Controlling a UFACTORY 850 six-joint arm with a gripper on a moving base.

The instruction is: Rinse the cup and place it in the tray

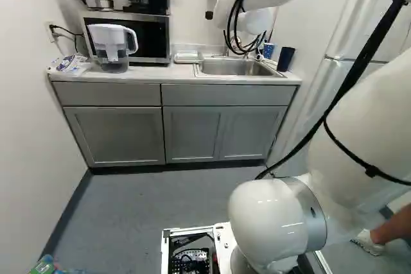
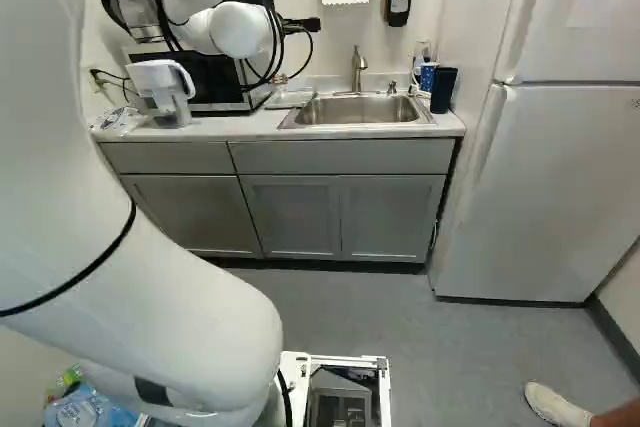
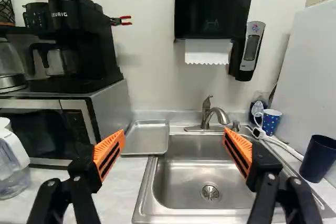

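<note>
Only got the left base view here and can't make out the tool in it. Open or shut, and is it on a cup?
Observer: Wrist view shows the tool open, nothing between its pads.
Operator: Ok. Is the water running? Can't tell from my side.
Observer: No stream shows below the spout of the faucet in the wrist view.
Operator: And the tray, left of the sink? My angle's too flat to see into it.
Observer: Seen from above in the wrist view, its bottom is bare metal, no cup in it.
</note>
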